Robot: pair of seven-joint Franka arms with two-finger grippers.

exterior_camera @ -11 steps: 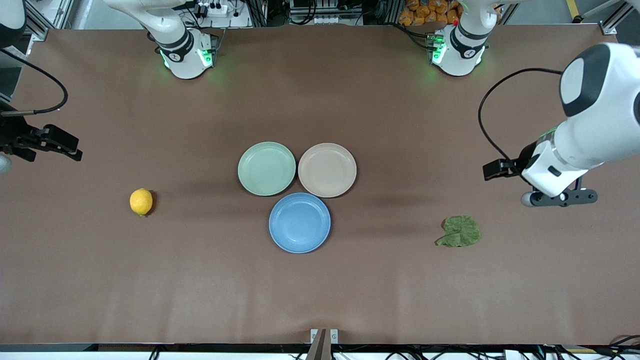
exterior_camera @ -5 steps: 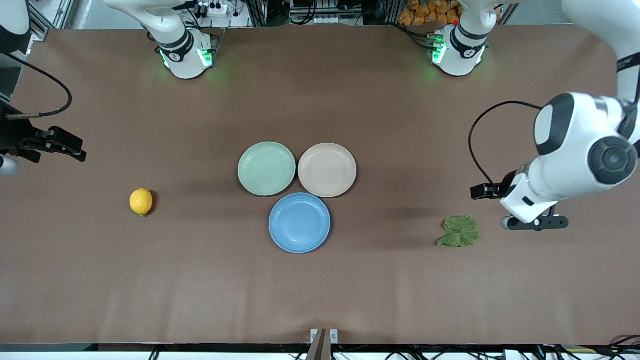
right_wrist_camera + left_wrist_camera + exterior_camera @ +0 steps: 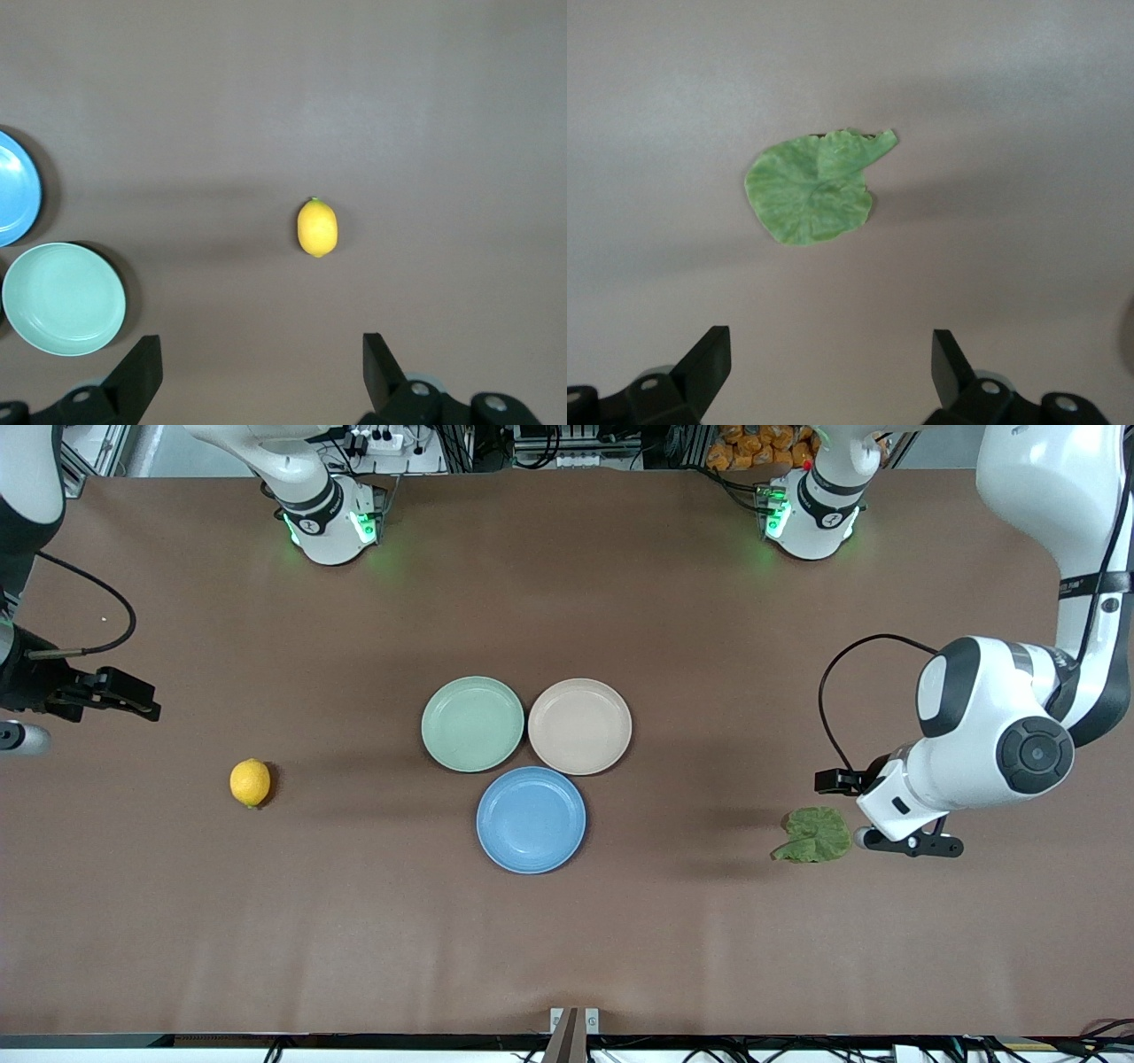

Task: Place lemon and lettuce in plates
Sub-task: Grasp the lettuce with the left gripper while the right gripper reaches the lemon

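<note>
Brown table covering [image 3: 567,584] carries light blue plate [image 3: 531,820] at seven o'clock of the beige-pink plate [image 3: 579,726]. Small yellow lemon [image 3: 250,782] lies toward the right arm's end, crinkled green lettuce leaf [image 3: 813,835] toward the left arm's. Left gripper [image 3: 831,376] hangs beside the leaf, right gripper [image 3: 262,376] near the lemon; both wide open, empty.

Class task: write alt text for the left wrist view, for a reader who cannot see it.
A crinkled green lettuce leaf lies flat on the brown table, untouched. The left gripper hangs above the table beside it, its two dark fingers spread open and empty.

lemon [image 3: 250,782] yellow | lettuce [image 3: 815,835] green | plates: blue [image 3: 531,820], beige-pink [image 3: 579,726], mint-green [image 3: 472,724]
</note>
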